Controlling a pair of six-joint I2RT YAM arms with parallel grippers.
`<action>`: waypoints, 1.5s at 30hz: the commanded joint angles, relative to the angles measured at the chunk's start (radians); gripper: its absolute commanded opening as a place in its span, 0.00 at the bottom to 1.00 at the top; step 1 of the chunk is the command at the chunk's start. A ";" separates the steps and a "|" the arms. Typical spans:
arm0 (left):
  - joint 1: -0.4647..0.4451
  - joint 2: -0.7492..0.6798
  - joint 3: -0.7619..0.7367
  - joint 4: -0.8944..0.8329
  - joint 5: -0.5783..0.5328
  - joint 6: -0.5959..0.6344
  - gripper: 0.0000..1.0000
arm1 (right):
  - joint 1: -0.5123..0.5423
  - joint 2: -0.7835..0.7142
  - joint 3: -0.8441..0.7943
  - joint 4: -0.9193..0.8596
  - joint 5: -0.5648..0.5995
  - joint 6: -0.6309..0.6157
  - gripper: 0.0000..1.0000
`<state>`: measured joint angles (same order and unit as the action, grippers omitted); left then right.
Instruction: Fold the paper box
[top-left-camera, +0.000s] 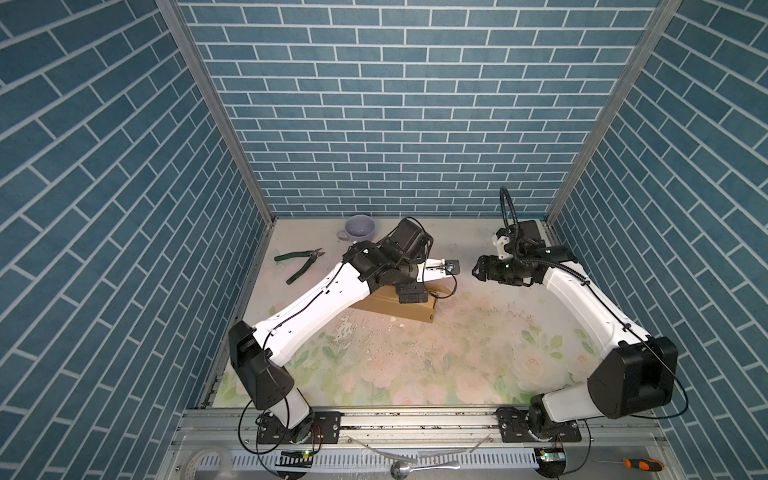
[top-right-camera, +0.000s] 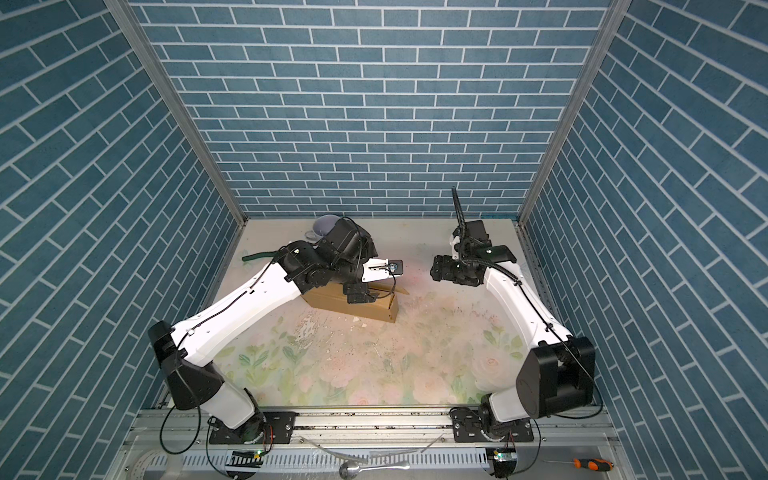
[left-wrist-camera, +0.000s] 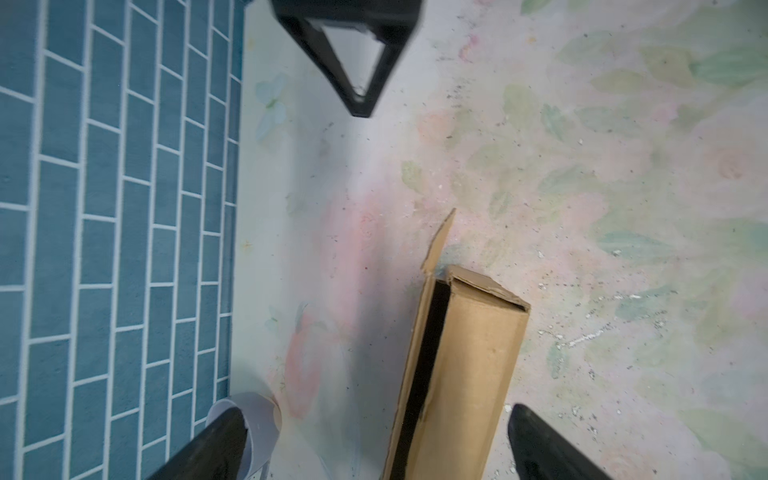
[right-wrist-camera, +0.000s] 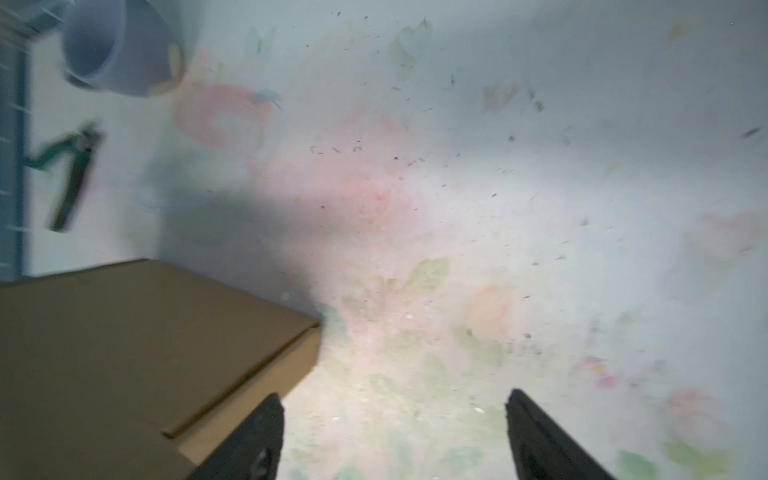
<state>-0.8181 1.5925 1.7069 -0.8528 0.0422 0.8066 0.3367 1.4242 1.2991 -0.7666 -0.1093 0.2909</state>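
**A:** Start at the near edge. What's at six o'clock?

**B:** A spoon (top-left-camera: 399, 469), off the floral mat (top-left-camera: 457, 365) on the front rail. There's a screwdriver (top-left-camera: 640, 465) at five and a tape roll (top-left-camera: 205, 457) at seven. None of them serves the folding, so I'd say they're simply parked outside the arms' reach.

**A:** And the paper box (top-left-camera: 399, 309)?

**B:** It lies flat just past the mat's middle, toward eleven. It's already closed into a shallow case. The left wrist view shows a dark slit along one long edge and a small flap (left-wrist-camera: 440, 241) jutting from the corner. I judge the lid isn't fully tucked.

**A:** What about the grippers?

**B:** The left gripper (left-wrist-camera: 374, 411) hangs directly over the box. Its fingers are spread wide to either side of the box and clamp nothing. The right gripper (right-wrist-camera: 392, 405) is released as well, raised at about one o'clock. It points toward nine and is apart from the box in both top views.

**A:** Why face each other like that?

**B:** Probably so one can steady the lid while the other presses in that loose flap.

**A:** Anything farther back?

**B:** Green-handled pliers (top-left-camera: 299, 262) at ten and a lilac cup (top-left-camera: 360, 227) at eleven by the back wall. Both are out of the way.
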 joint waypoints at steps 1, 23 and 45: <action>0.056 -0.116 -0.053 0.143 -0.037 -0.112 1.00 | 0.075 -0.132 -0.037 0.113 0.334 -0.172 0.99; 0.833 -0.388 -0.417 0.146 0.536 -0.693 0.87 | 0.367 -0.018 0.088 -0.116 0.012 -0.366 0.58; 0.780 -0.272 -0.451 -0.006 0.404 -0.464 0.87 | 0.389 0.115 0.194 -0.158 0.076 -0.412 0.39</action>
<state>-0.0319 1.3148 1.2667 -0.8192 0.4938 0.3061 0.7204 1.5242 1.4342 -0.8989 -0.0380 -0.0860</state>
